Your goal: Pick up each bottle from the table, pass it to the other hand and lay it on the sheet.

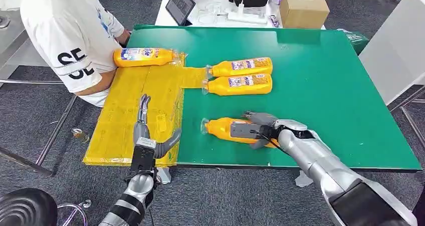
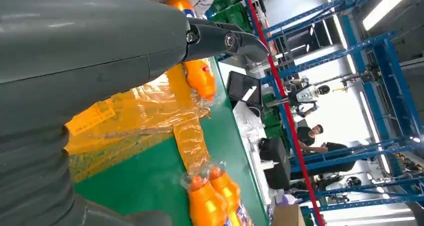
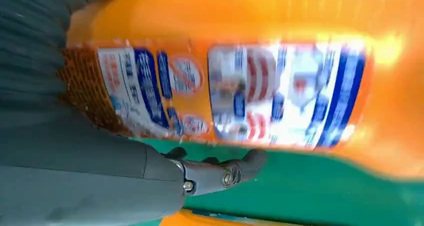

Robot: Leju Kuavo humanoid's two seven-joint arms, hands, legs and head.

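My view looks down on a green table (image 1: pixel 321 80) with a yellow sheet (image 1: pixel 135 110) draped over its left end. My right hand (image 1: pixel 260 131) has its fingers wrapped around the near bottle (image 1: pixel 220 127), lying on the green surface. My left hand (image 1: pixel 150 136) hovers over the sheet, fingers apart and holding nothing. One bottle (image 1: pixel 143 56) lies on the sheet; two more (image 1: pixel 240 75) lie side by side mid-table. A seated person (image 1: pixel 70 30) is at the sheet's far corner; a white table behind carries a cardboard box (image 1: pixel 303 8).

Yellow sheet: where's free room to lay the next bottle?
Yellow sheet is bare from the left hand up to the bottle by the person. The strip toward the paired bottles is clear.
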